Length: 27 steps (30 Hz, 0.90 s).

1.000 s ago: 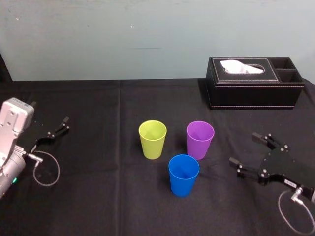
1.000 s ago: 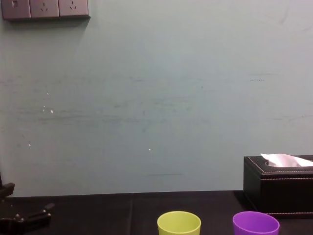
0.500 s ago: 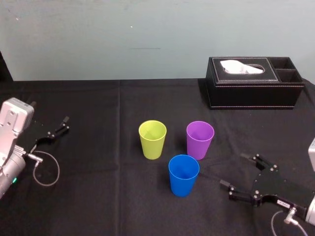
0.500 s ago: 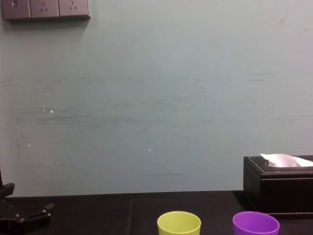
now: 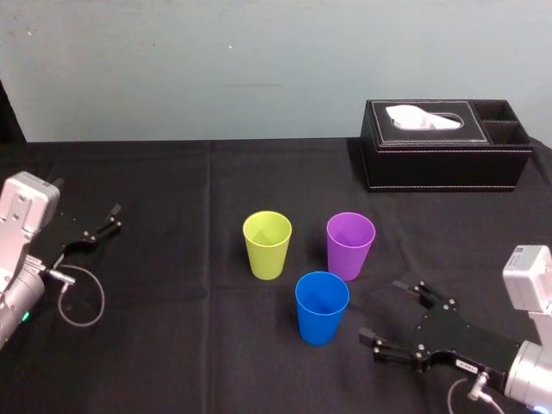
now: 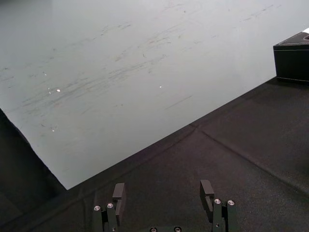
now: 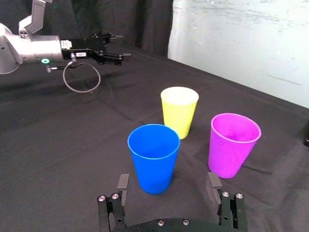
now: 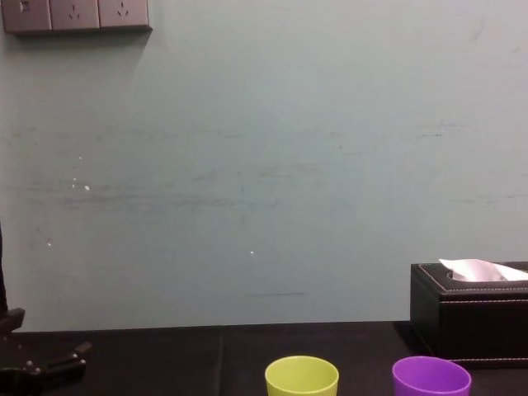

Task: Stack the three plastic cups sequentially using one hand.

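Note:
Three plastic cups stand upright on the black cloth: a yellow-green cup (image 5: 267,244), a purple cup (image 5: 350,245) and, in front of them, a blue cup (image 5: 322,306). My right gripper (image 5: 381,310) hovers low just right of the blue cup, open and pointing at it without touching. In the right wrist view the blue cup (image 7: 154,157) sits just ahead of the spread fingers (image 7: 212,186), with the yellow-green cup (image 7: 179,111) and purple cup (image 7: 233,144) behind it. My left gripper (image 5: 112,220) rests parked at the far left, open and empty.
A black leather tissue box (image 5: 444,145) stands at the back right by the wall. Black cloth (image 5: 172,345) covers the table. A grey cable loop (image 5: 82,297) lies by the left arm. The chest view catches the yellow-green cup's rim (image 8: 302,377) and the purple cup's rim (image 8: 431,377).
My right gripper has moved left and nearer the table's front, closing in on the blue cup, still open. The cups and the left arm have not moved.

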{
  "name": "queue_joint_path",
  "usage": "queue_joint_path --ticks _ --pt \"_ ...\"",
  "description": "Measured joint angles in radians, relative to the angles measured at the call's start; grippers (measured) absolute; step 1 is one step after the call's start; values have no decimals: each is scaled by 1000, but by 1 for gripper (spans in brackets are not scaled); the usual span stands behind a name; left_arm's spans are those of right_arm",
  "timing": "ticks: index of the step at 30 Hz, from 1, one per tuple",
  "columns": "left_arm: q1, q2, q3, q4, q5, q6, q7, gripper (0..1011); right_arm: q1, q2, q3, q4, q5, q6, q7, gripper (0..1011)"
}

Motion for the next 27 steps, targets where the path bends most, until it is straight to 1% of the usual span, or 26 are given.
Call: queue_joint_path --ticks 8,27 --pt "0 0 0 0 0 0 0 1010 26 -24 -25 18 -9 13 8 1003" --pt "0 0 0 0 0 0 0 1010 71 -58 -69 45 -23 25 12 1003"
